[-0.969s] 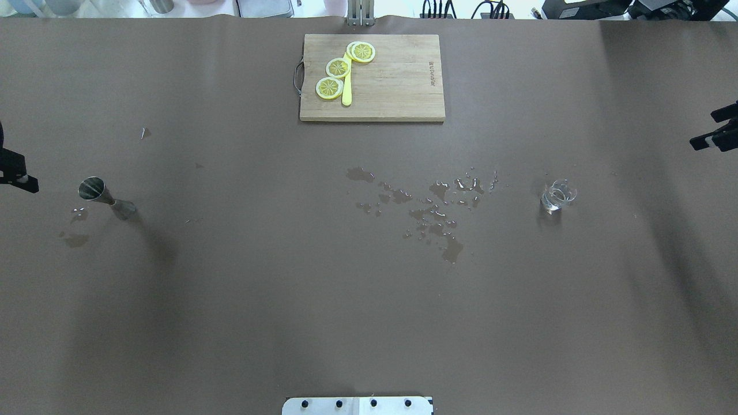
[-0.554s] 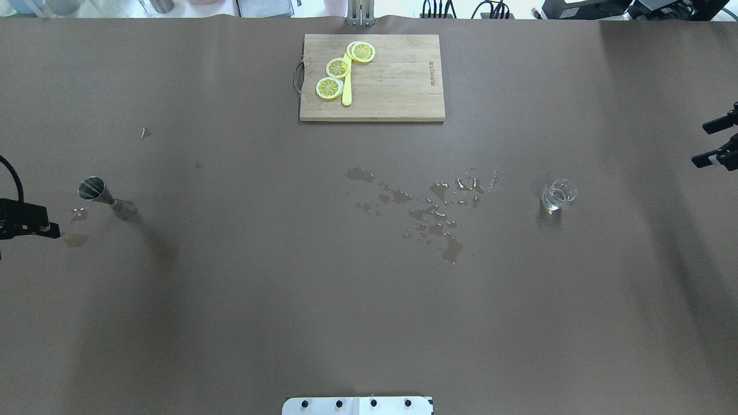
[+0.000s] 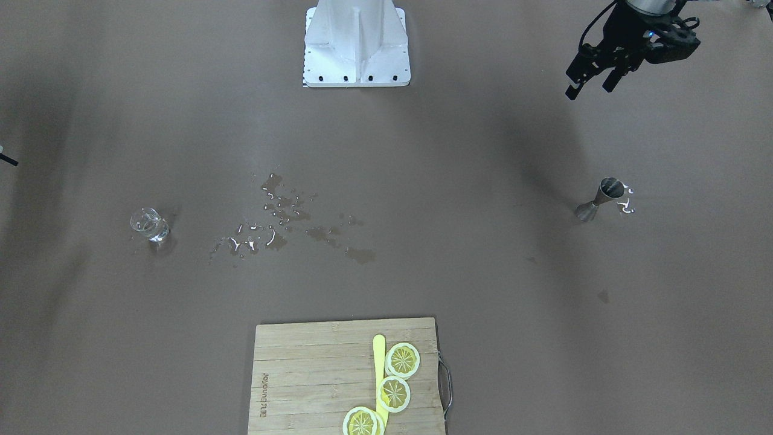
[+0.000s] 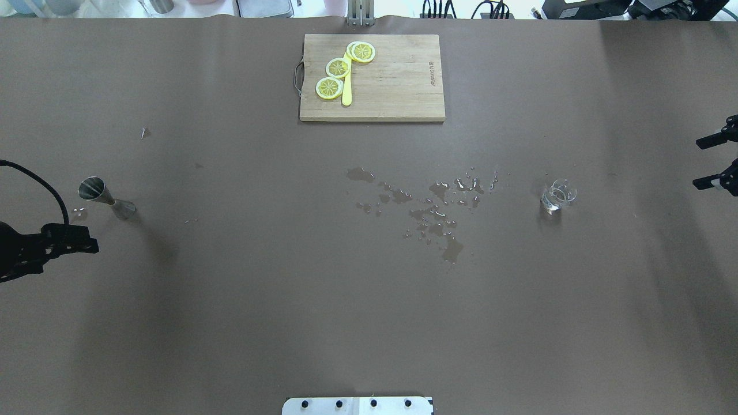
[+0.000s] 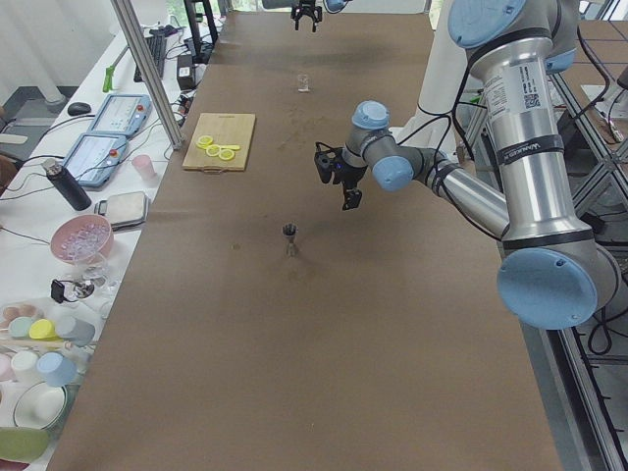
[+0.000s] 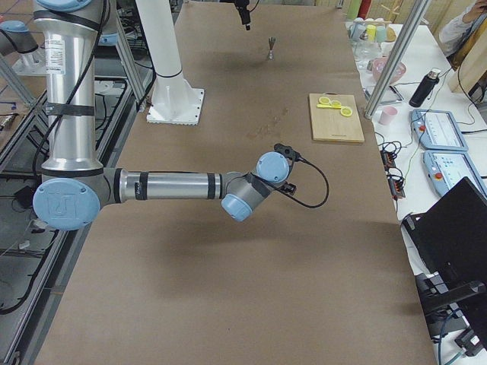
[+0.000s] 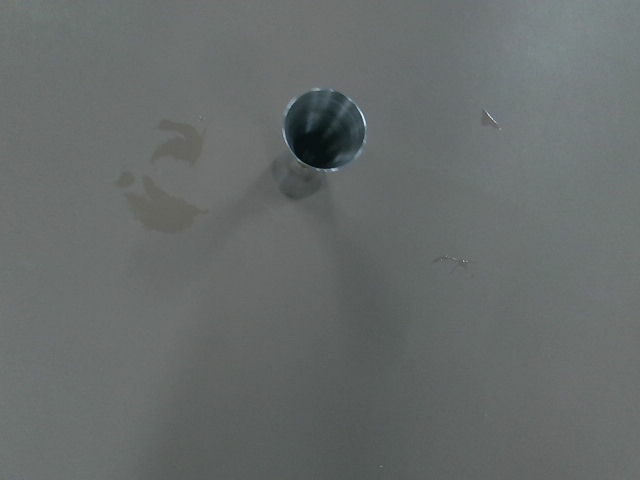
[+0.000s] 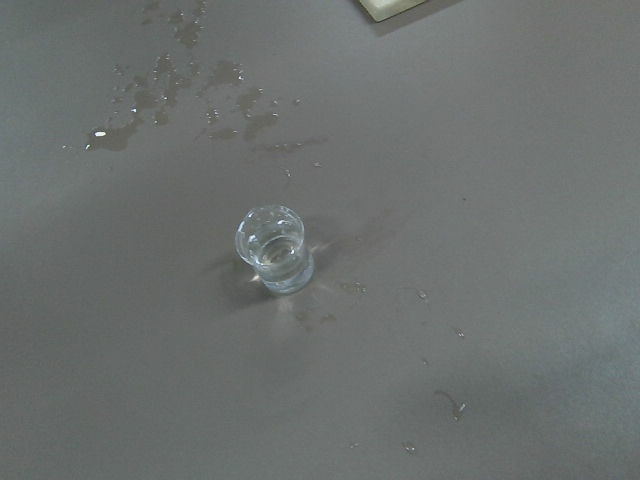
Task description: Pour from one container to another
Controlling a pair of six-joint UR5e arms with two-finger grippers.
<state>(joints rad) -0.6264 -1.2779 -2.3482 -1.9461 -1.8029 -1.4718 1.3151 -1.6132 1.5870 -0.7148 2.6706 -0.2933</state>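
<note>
A small metal jigger (image 4: 102, 196) stands upright at the table's left, and the left wrist view looks down into its dark mouth (image 7: 324, 130). A little clear glass (image 4: 558, 195) with some liquid sits at the right, centred in the right wrist view (image 8: 274, 250). My left gripper (image 4: 86, 241) hovers open just nearer the robot than the jigger, holding nothing; it is also seen from the front (image 3: 590, 87). My right gripper (image 4: 707, 162) is open wide at the right edge, well apart from the glass.
A wooden cutting board (image 4: 398, 86) with lemon slices (image 4: 338, 68) and a yellow knife lies at the far middle. Spilled liquid (image 4: 435, 216) spreads between centre and glass. Small wet patches (image 7: 165, 205) lie beside the jigger. The robot's base plate (image 4: 357, 405) is at the near edge.
My left gripper has swung in from the left edge toward the robot's side, ending just nearer than the jigger. My right gripper has shifted the same way and its fingers have stayed wide open.
</note>
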